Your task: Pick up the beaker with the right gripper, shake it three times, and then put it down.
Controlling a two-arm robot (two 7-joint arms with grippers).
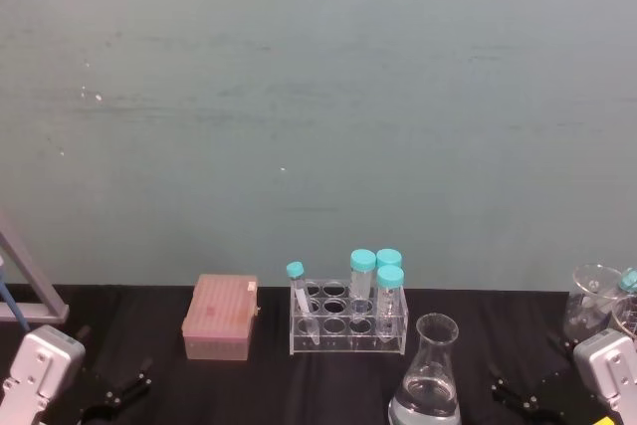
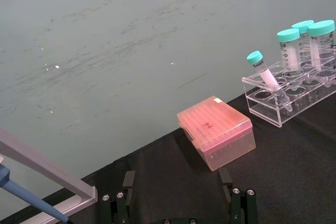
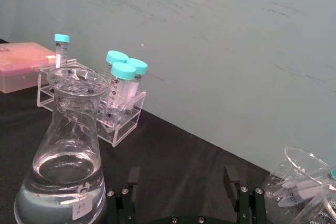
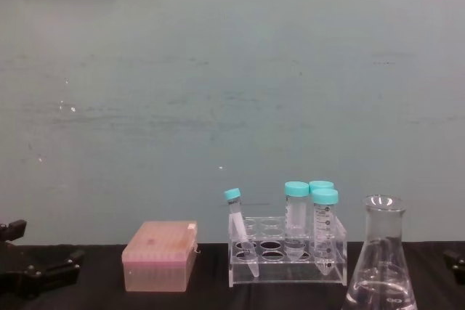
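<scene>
**Beaker** [image 1: 431,370]. You see it upright on the black surface [image 1: 149,325], with its wide base down and its narrow neck and flared rim up, so its long axis runs vertical. Clear liquid fills its lower part. It stands at the near right of the surface, in front of the clear tube rack [image 1: 348,323] and a little to its right, apart from it.

**Writing.** In the right wrist view a small white patch low on the beaker's wall carries print too small for you to read. The graduations on the teal-capped tubes [image 1: 376,276] are likewise illegible. So is a dark mark on the lid of the pink box [image 1: 221,318].

**Right gripper** [image 3: 182,176]. It sits low on the right, near the beaker's right side and not touching it. Its jaws stand apart with nothing between them.

**Left gripper** [image 2: 177,178]. It sits low at the left of the surface, facing the pink box. Its jaws are spread and empty.

**Edges and room.** Bare black surface lies between the beaker and the right gripper, and also between the beaker and the rack. A glass cup [image 1: 594,298] holding small items stands at the far right, near the right gripper. The rack and the pink box sit side by side with a narrow gap between them. Both are close to the far edge, where the surface meets the teal wall [image 1: 318,97]. In the rack, one slim tube leans at the left end and three wider tubes stand upright at the right end.
</scene>
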